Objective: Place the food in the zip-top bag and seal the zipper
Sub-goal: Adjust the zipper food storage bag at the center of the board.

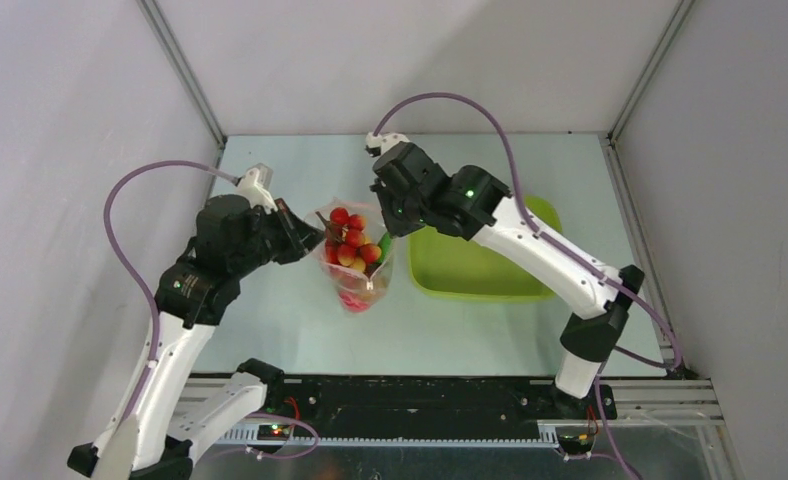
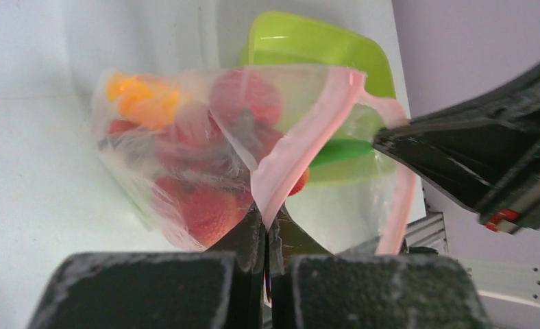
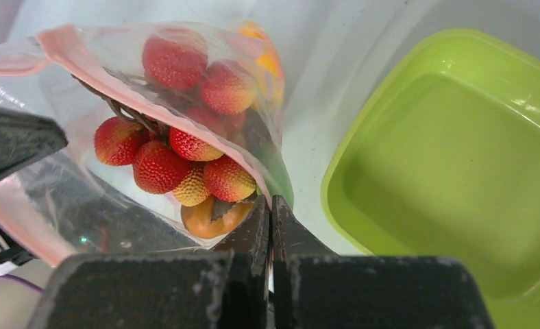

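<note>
The clear zip-top bag point(image 1: 355, 272) hangs between my two grippers over the table, its mouth open upward. The food point(image 1: 350, 240) is inside it: red strawberries point(image 3: 159, 164), an orange piece point(image 3: 205, 218), orange-yellow pieces point(image 2: 140, 99) and a bit of green pod point(image 2: 339, 149). My left gripper point(image 1: 315, 240) is shut on the pinkish zipper strip point(image 2: 308, 130) at the left end of the mouth, as the left wrist view shows point(image 2: 267, 223). My right gripper point(image 1: 388, 226) is shut on the strip's right end, as the right wrist view shows point(image 3: 271, 209).
The lime-green tub point(image 1: 480, 268) stands just right of the bag, under the right arm; it looks empty in the right wrist view point(image 3: 459, 171). White enclosure walls stand on both sides and at the back.
</note>
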{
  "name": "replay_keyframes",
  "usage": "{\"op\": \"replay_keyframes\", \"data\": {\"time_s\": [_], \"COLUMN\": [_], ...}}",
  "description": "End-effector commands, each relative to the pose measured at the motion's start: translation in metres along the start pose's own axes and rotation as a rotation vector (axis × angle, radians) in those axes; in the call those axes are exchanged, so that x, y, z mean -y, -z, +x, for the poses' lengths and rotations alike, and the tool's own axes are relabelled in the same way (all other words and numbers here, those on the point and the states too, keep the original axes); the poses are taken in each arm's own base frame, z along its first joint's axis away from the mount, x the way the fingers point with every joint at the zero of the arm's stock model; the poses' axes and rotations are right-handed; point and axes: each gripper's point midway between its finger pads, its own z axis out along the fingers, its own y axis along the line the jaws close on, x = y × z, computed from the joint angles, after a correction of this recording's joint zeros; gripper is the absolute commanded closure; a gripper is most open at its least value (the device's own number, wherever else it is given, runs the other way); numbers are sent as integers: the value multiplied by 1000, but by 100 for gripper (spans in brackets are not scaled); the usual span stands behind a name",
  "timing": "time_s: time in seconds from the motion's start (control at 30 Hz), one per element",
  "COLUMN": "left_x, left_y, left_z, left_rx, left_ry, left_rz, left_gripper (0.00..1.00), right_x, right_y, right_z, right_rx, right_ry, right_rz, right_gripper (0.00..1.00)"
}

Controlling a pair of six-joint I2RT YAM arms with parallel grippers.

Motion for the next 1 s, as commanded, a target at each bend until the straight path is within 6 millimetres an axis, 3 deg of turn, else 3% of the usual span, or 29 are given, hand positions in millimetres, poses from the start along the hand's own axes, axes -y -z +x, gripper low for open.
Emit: {"op": "replay_keyframes", "data": {"time_s": [0.0,0.23,0.33,0.4,0.57,0.63,0.83,0.97], "left_x": [14,15,25,32,48,51,47,43], "left_y": [3,15,21,22,30,34,31,25], "left_z": [-6,-22,-32,-37,-40,-38,-21,-6], "left_rx": [53,128,165,178,204,212,204,174], "left_ry": [27,46,60,74,66,69,123,152], "left_rz": [27,5,39,65,128,144,158,150], "left_gripper": [100,100,100,100,100,100,100,100], "right_x": [-2,-23,-53,-74,-107,-109,-79,-72], "right_y": [2,32,53,78,114,113,52,31], "right_z": [-17,-47,-60,-75,-76,-72,-57,-41], "right_rx": [40,203,279,359,399,396,289,242], "right_ry": [48,91,129,148,232,257,182,196], "right_rz": [19,-128,-319,-453,-690,-709,-466,-416], "right_gripper": [100,100,100,100,100,100,100,100]}}
